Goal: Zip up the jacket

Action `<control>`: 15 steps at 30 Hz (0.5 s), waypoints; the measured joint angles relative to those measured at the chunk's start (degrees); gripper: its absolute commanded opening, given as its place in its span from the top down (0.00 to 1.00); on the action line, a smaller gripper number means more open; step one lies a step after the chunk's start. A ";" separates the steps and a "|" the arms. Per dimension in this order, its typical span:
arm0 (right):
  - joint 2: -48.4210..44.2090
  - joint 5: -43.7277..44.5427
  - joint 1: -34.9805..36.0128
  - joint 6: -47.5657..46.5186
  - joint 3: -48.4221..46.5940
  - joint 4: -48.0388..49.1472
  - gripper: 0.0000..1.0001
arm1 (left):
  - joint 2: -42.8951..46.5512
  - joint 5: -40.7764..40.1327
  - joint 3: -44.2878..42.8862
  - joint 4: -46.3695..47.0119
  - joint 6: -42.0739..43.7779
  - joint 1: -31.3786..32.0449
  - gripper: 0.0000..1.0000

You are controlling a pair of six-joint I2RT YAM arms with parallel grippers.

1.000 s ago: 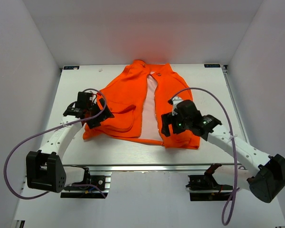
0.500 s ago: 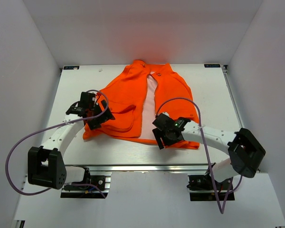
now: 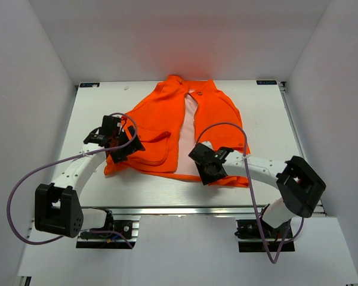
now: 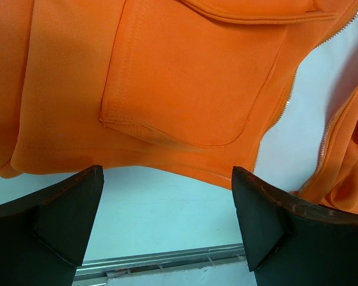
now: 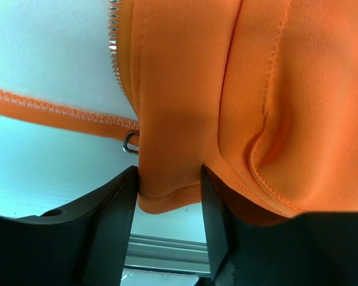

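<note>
When looking down from above, can see jacket (image 3: 158, 122) spread flat on table (image 3: 137, 190), with collar toward far edge and front unzipped, pale lining bare between the two panels. Can place left gripper (image 3: 120, 146) at near left corner of jacket, over the hem. Through left wrist camera, finds its jaws spread wide and holding nothing, with hem and a pocket (image 4: 185, 83) in view between the dark fingers (image 4: 71, 208). Can place right gripper (image 3: 204, 169) at near corner of right panel, beside the opening. Through right wrist camera, finds its jaws set narrow on that hem corner, with orange fabric filling the gap and touching both sides. Also shows zipper teeth (image 5: 113, 47) down panel edge and a small metal ring (image 5: 130, 143) just beside the fabric between the jaws.
</note>
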State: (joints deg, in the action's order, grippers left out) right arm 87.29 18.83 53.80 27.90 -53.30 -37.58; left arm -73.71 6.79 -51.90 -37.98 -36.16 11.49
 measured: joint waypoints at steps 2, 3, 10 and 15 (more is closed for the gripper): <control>0.68 0.44 0.02 0.24 -0.22 0.00 0.49 | 0.00 -0.09 0.00 -0.09 0.00 0.04 0.02; 1.07 0.61 0.02 0.24 -0.33 0.00 0.50 | 0.00 -0.17 0.00 -0.20 0.00 0.09 0.02; 3.32 1.68 0.22 0.52 -0.55 0.22 0.96 | -0.02 -0.42 0.00 -1.46 0.17 0.57 0.02; 3.32 1.33 0.22 0.00 -0.61 0.48 1.00 | -0.09 -0.79 -0.17 -2.58 0.79 2.64 0.02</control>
State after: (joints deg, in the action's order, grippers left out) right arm 90.61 20.16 54.02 27.90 -53.91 -37.10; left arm -73.80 6.00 -52.07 -40.56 -35.38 14.13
